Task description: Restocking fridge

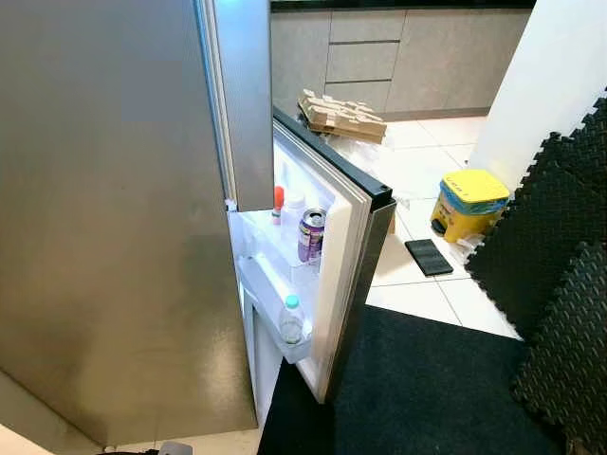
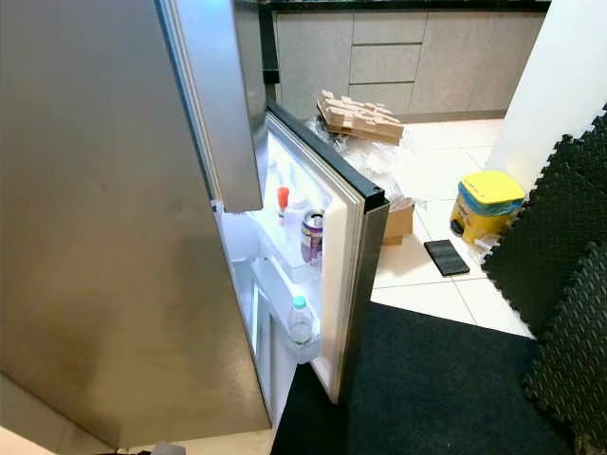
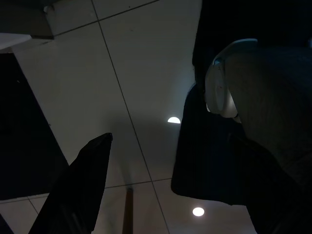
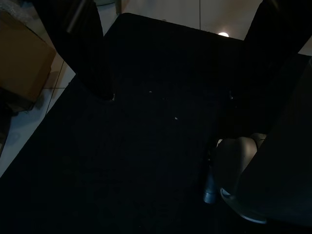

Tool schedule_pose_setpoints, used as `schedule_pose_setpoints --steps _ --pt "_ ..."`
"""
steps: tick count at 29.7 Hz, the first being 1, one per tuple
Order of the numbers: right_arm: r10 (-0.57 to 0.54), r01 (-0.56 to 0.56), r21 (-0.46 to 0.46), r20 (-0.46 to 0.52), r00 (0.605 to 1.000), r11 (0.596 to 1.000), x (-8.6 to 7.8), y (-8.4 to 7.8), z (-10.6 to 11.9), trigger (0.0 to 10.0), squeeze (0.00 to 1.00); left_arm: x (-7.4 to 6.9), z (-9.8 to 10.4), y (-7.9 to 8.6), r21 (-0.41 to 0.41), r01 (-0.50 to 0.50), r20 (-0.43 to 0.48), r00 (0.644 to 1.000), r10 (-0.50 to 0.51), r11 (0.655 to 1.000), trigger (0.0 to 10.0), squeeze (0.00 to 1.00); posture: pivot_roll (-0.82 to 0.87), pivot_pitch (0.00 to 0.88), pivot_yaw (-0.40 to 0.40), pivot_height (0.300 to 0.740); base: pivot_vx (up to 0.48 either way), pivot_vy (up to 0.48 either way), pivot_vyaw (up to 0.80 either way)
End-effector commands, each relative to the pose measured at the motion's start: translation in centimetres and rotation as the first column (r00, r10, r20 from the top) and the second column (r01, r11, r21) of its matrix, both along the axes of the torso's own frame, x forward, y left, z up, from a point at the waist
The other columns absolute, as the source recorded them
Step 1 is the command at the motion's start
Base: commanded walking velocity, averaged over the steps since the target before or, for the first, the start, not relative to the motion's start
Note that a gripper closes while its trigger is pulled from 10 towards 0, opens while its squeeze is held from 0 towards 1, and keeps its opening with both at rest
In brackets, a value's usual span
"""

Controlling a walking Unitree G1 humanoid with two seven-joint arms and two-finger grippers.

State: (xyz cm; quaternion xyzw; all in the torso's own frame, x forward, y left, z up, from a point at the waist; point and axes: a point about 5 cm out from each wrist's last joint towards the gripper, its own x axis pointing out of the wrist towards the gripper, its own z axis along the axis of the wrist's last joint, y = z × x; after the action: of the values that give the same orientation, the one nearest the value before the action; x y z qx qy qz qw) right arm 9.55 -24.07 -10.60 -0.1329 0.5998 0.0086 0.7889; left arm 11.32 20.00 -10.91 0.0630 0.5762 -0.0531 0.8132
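Fridge door (image 1: 346,275) open, shelves part stocked: purple can (image 1: 311,234), red-capped bottle (image 1: 278,202), water bottle (image 1: 291,320) lower down. Right gripper (image 4: 175,53) spread wide, empty, over black mat (image 4: 136,146). Left gripper (image 3: 161,161) apparently open, empty, over tiles. Nothing in hand; restocking seemingly mid-way.

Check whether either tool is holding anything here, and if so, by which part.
Nothing is held. The right tool hangs open over the black mat; the left tool hangs open over the tiled floor.

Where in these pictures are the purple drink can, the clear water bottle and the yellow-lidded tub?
purple drink can (image 1: 311,236), left eye view, its side.
clear water bottle (image 1: 291,322), left eye view, its body.
yellow-lidded tub (image 1: 474,186), left eye view, its lid.
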Motion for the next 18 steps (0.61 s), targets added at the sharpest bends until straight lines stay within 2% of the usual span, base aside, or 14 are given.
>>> schedule_pose_setpoints --steps 1,10,18 --pt "0.002 -0.002 0.002 -0.012 1.0 1.0 -0.28 0.12 -0.1 10.0 0.0 -1.07 -0.5 -1.7 -0.064 0.019 -0.048 0.999 -0.022 0.998 10.0 0.0 0.05 0.0 -0.026 0.74 0.0 -0.48 0.0" --pt "0.01 -0.01 0.0 -0.021 1.0 1.0 -0.55 0.08 -0.15 10.0 0.0 -1.23 -0.52 -1.56 -0.057 0.016 -0.053 0.998 -0.019 0.998 10.0 0.0 0.05 0.0 -0.026 0.74 0.0 -0.441 0.0" --pt "0.016 -0.016 -0.002 -0.024 1.0 1.0 -0.64 0.08 -0.17 10.0 0.0 -1.15 -0.49 -1.44 -0.053 0.013 -0.05 0.999 -0.016 0.998 10.0 0.0 0.05 0.0 -0.027 0.74 0.0 0.0 0.0"
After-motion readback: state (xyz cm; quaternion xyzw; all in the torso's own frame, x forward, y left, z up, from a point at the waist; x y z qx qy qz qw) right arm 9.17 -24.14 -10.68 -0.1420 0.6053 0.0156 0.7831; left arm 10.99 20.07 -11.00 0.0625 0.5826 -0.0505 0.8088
